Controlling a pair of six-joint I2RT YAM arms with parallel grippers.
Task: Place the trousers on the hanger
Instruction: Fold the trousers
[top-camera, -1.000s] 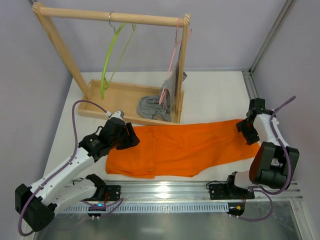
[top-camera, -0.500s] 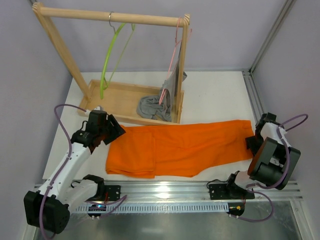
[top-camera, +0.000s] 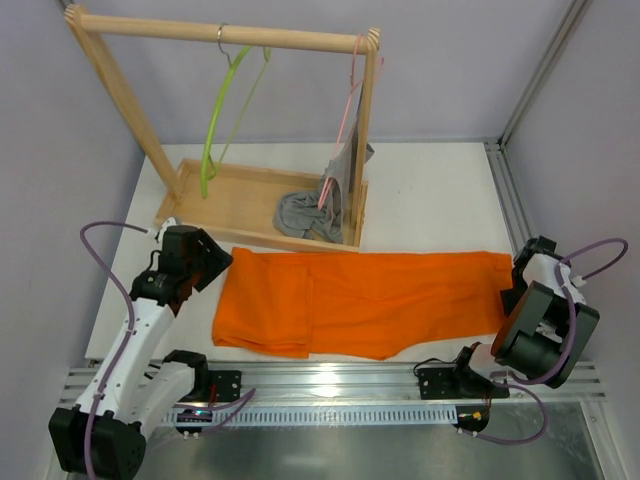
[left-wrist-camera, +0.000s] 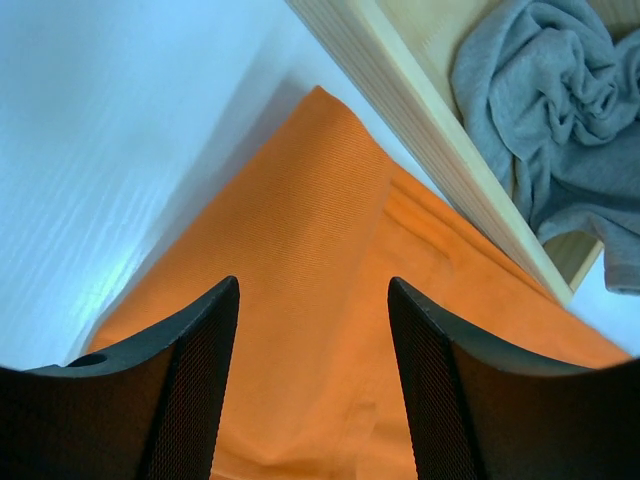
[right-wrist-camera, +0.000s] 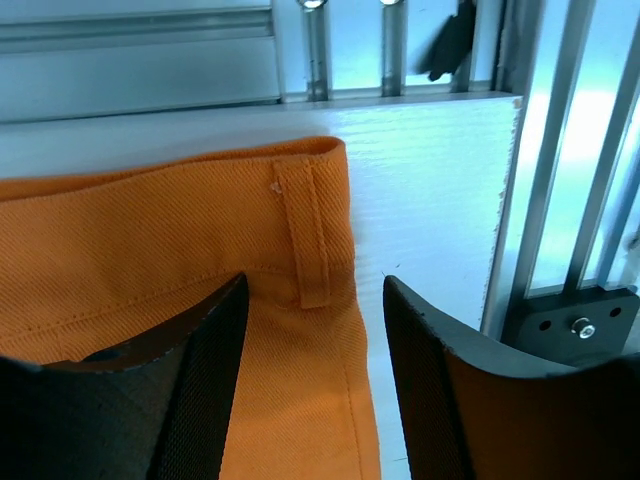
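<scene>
Two ends of trousers (top-camera: 360, 300) under wide-spread left hand (left-wrist-camera: 310, 283) and right hand (right-wrist-camera: 315, 279); cloth contact indiscernible.

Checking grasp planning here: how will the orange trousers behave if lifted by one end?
Probably floppy: the trousers lie flat and limp on the table, so a lifted end would likely drape and drag. Their ribbed weave looks grippy rather than slippery. The cloth looks thin, so they are probably light for their size.
</scene>
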